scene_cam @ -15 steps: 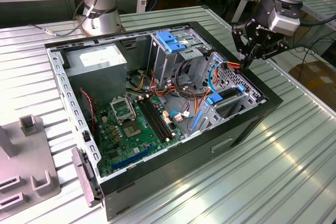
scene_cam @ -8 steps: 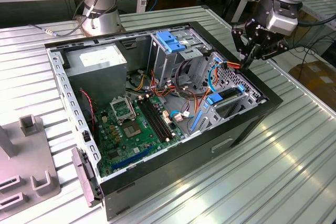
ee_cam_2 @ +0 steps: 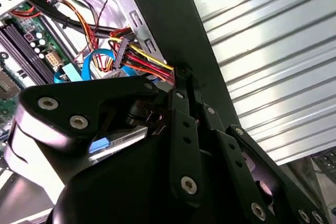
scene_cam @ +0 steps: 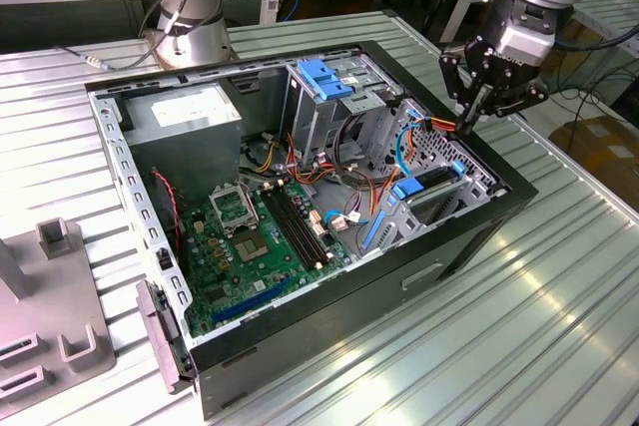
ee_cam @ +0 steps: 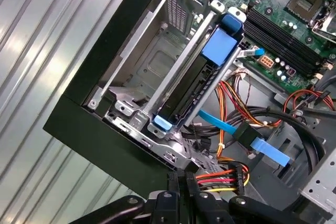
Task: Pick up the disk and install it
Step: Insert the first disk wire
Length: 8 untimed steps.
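1. Exterior view, nearest part: a grey fixture block (scene_cam: 45,316) sits on the ribbed metal bench (scene_cam: 519,316) beside the near corner of the open computer case (scene_cam: 399,276).
2. Inside the case, the green motherboard (scene_cam: 260,236) lies flat on the floor of the case, toward its near side.
3. Beyond it, at the edge of the case toward the exterior view's right, the disk (scene_cam: 431,183) sits seated in the drive bay, its blue rail (scene_cam: 407,188) showing; in the first wrist view the disk (ee_cam: 186,95) stands between metal bay walls with a blue tab (ee_cam: 219,45) on top.
4. A blue data cable (ee_cam: 247,137) runs loose just beside the disk.
5. The gripper (scene_cam: 469,125) hangs over that same edge of the case, just beyond the disk, its fingers clenched together on a power connector (ee_cam: 240,173) with red, yellow and black wires (ee_cam_2: 149,64); both wrist views show the fingertips meeting at this plug.
6. Farther back, a blue-handled drive cage (scene_cam: 324,82) stands upright, and a grey power supply box (scene_cam: 190,117) fills the far corner.
7. Beyond the case, the arm's base (scene_cam: 195,7) stands on the bench.
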Motion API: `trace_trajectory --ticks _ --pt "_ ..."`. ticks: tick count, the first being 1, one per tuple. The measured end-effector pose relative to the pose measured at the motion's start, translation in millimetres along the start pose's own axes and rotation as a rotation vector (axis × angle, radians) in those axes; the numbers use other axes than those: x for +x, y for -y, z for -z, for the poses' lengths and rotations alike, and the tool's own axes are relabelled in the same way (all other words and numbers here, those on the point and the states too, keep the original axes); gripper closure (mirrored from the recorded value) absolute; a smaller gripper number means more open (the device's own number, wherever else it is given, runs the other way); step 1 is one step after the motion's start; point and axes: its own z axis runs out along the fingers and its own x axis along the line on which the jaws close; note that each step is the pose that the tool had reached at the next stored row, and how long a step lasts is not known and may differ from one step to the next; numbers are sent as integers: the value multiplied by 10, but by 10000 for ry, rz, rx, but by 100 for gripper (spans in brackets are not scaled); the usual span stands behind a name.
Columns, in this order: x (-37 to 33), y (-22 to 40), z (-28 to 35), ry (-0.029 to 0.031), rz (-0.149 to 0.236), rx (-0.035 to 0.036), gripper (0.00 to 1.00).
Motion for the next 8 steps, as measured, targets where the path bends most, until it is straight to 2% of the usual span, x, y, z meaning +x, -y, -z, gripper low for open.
trace_trajectory --ticks 4,5,6,7,8 --pt "-73 -111 7 1 -9 0 83" --pt "-103 -155 10 2 -9 0 83" --pt "-109 -164 2 -3 -116 -4 83" --pt "-109 -165 -6 -18 -430 -18 83" --pt "-110 -165 -9 -24 -565 -24 83"
